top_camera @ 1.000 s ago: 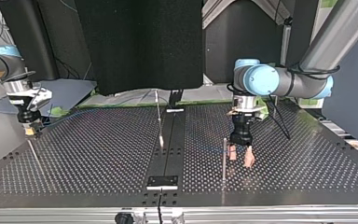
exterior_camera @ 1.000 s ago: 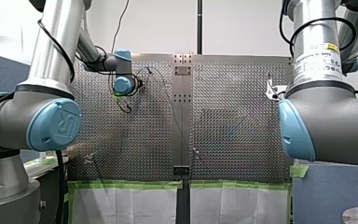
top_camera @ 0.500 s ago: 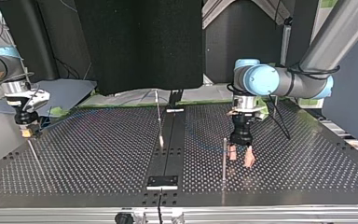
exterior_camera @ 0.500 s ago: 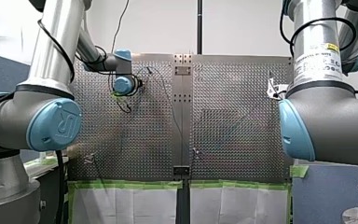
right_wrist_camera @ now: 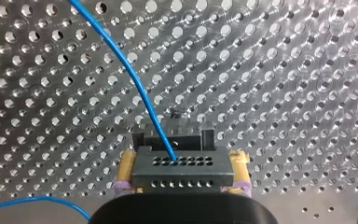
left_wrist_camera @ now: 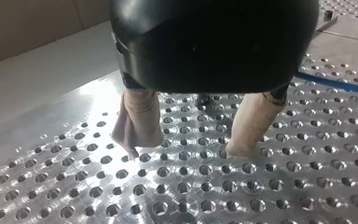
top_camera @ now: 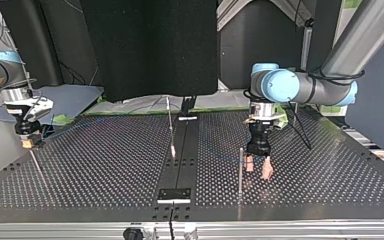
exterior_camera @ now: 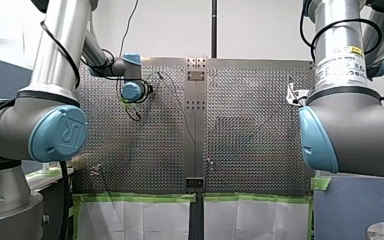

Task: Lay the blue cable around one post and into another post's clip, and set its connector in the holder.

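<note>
Holes cover the metal tabletop (top_camera: 105, 165), my right gripper (right_wrist_camera: 183, 163) clamping the connector (right_wrist_camera: 182, 179) of the blue cable (right_wrist_camera: 135, 77) near a side edge, my left gripper (left_wrist_camera: 184, 150) spread apart beside a post (top_camera: 240, 170), black curtain (top_camera: 150, 50) behind.

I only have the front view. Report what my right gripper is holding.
Observer: The right wrist view shows the right gripper shut on a dark rectangular connector block, with the thin blue cable leaving it.
Operator: Now the left gripper.
Observer: The left gripper, beige-padded, is open and empty, tips near the perforated metal table.
Operator: Place the cable from it.
Observer: It runs across the table beside that gripper, not between its fingers.
</note>
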Available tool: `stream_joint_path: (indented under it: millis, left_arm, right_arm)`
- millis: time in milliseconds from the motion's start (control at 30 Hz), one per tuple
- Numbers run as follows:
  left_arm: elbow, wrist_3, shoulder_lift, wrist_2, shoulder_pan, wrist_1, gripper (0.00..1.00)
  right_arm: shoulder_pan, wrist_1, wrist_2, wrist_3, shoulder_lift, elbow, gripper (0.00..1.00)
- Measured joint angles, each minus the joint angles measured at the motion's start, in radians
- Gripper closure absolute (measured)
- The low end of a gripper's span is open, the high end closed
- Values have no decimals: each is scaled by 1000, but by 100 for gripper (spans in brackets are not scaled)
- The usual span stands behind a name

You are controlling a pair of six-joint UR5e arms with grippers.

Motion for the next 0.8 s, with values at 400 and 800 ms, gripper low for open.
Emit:
stream_joint_path:
  millis: [400, 800]
  left_arm:
    - [0, -1, 0, 0, 0, 0, 0]
    - [0, -3, 0, 2, 0, 0, 0]
  right_arm:
    - [6, -6, 5, 1, 3, -9, 99]
    - [20, 2, 10, 2, 8, -14, 99]
